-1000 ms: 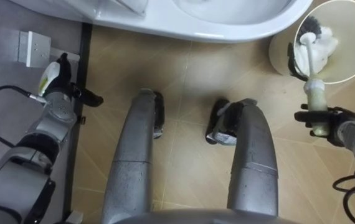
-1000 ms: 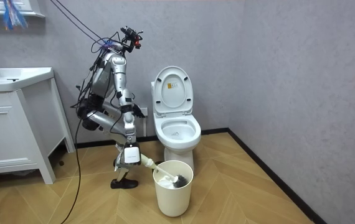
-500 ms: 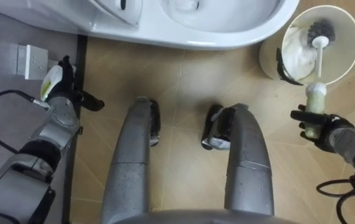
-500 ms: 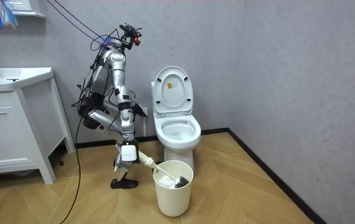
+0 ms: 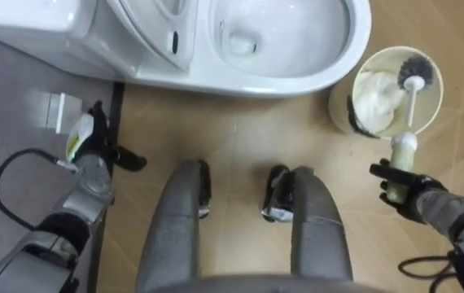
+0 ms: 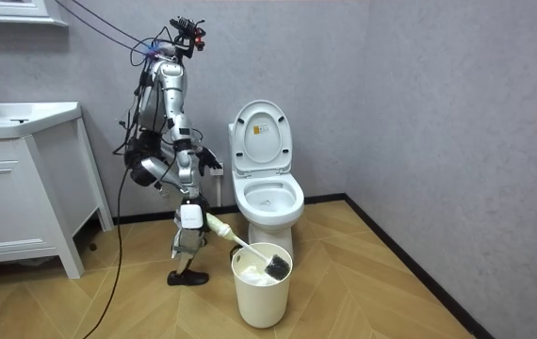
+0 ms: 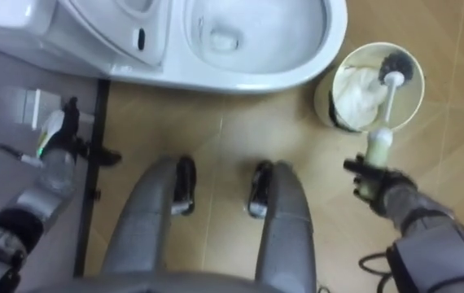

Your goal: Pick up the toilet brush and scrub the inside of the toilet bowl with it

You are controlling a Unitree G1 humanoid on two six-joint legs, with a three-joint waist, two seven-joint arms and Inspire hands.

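Note:
The toilet brush point(image 5: 418, 75) has a dark bristle head, a thin white shaft and a cream grip. My right hand point(image 5: 403, 191) is shut on that grip, low at the right. The brush slants up from it, and its head hangs at the rim of the cream bin point(image 5: 338, 102), over a white liner. The white toilet point(image 5: 297, 81) stands in front of me with its seat raised and its bowl uncovered. In the room view the brush head point(image 6: 276, 266) sits at the bin's top edge. My left hand point(image 5: 102, 150) hangs idle by the dark skirting at the left, fingers relaxed.
I stand upright on a tan wood floor, right before the toilet point(image 6: 267, 193), with the bin point(image 6: 262, 292) at my right. A grey wall with a white plate point(image 5: 57, 110) runs along my left. A white sink cabinet point(image 6: 24, 188) stands further off.
I have straightened up, so the eye views take in more of the toilet bowl. My right hand has lifted the brush, raising its head from inside the bin to the rim.

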